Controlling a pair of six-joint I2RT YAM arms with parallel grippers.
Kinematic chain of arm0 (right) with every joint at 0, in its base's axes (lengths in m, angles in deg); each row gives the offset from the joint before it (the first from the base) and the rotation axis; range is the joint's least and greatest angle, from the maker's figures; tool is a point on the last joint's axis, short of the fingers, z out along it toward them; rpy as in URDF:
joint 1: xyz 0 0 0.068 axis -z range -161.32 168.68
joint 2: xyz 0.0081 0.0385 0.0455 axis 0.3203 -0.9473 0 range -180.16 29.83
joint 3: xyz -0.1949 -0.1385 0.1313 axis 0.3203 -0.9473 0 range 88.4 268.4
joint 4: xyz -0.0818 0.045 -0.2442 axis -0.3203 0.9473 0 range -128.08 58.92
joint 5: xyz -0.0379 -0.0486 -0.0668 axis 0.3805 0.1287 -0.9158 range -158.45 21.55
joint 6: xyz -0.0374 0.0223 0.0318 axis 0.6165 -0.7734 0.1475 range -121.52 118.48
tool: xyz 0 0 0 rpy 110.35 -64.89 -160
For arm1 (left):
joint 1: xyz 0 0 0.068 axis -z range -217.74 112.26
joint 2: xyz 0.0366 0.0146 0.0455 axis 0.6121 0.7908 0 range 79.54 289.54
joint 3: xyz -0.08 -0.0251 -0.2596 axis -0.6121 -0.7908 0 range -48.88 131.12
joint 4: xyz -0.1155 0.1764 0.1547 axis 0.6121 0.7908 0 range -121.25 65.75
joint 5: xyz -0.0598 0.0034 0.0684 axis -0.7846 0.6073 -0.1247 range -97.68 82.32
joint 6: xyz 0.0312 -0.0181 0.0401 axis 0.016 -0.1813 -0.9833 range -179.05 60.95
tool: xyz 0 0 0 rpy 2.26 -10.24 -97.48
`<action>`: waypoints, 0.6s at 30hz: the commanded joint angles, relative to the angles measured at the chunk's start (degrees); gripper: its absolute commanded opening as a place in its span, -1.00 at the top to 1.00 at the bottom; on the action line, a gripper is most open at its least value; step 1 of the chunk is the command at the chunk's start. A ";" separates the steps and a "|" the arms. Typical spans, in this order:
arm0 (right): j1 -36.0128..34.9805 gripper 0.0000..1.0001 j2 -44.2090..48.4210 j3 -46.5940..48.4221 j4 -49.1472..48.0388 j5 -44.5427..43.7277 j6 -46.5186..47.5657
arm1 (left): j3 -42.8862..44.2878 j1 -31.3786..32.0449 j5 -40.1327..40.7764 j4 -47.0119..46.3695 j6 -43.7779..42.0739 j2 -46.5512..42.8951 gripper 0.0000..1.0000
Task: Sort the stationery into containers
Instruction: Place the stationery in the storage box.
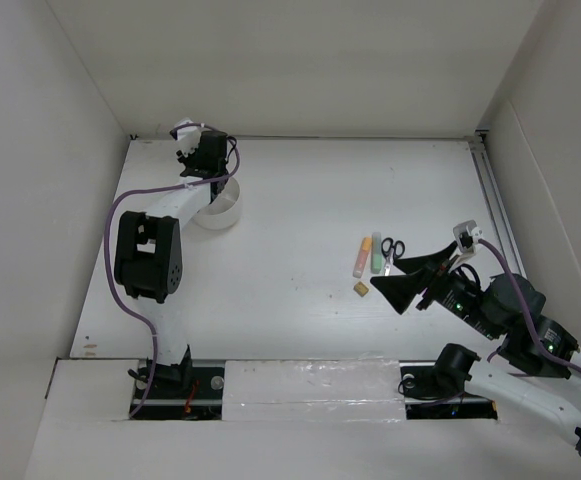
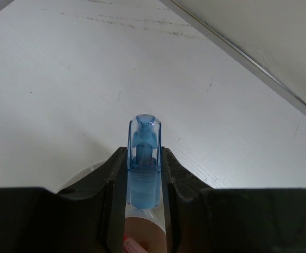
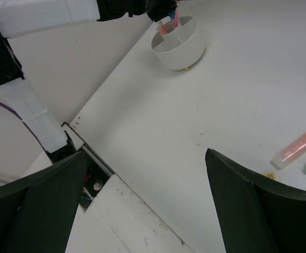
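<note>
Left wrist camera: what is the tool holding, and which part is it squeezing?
The left tool pinches the blue capsule-shaped piece by its lower sides; its rounded end pokes out. The right tool holds nothing.

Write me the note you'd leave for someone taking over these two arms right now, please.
Left gripper: shut on the blue capsule piece, above the white cup at the far left.
Right gripper: open, empty, hovering by the remaining items.
Done: pinkish pens stand in the cup.
Left to do: drop the blue piece, then sort the orange highlighter, green highlighter, scissors and tan eraser lying at the right.
</note>
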 commanded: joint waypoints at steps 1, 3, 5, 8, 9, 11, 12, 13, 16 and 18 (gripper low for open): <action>-0.60 -0.96 0.46 -0.47 -2.75 0.52 -0.43 | 0.80 -0.14 1.46 -0.05 0.15 -1.03 0.58; -0.60 -0.96 0.46 -0.47 -2.75 0.52 -0.43 | 0.80 -0.14 1.46 -0.05 0.15 -1.56 0.55; -0.60 -0.96 0.46 -0.47 -2.75 0.52 -0.43 | 0.80 -0.14 1.46 -0.05 0.15 -1.56 0.53; -0.60 -0.96 0.46 -0.47 -2.75 0.52 -0.43 | 0.80 -0.14 1.46 -0.05 0.15 -1.56 0.53; -0.60 -0.96 0.46 -0.47 -2.75 0.52 -0.43 | 0.80 -0.14 1.46 -0.05 0.15 -1.56 0.53; -0.60 -0.96 0.46 -0.47 -2.75 0.52 -0.43 | 0.80 -0.14 1.46 -0.05 -0.37 -2.08 0.53; -0.60 -0.96 0.46 -0.47 -2.75 0.52 -0.43 | 0.80 -0.14 1.46 -0.05 -0.38 -2.09 0.53; -0.60 -0.96 0.46 -0.47 -2.75 0.52 -0.43 | 0.80 -0.14 1.46 -0.57 -0.38 -2.09 0.53; -0.60 -0.96 0.46 -0.47 -2.75 0.52 -0.43 | 0.27 -0.14 1.46 -0.58 -0.38 -2.09 0.56; -0.60 -0.96 0.46 -0.47 -2.75 0.52 -0.43 | 0.27 -0.14 1.46 -0.58 -0.38 -2.09 0.61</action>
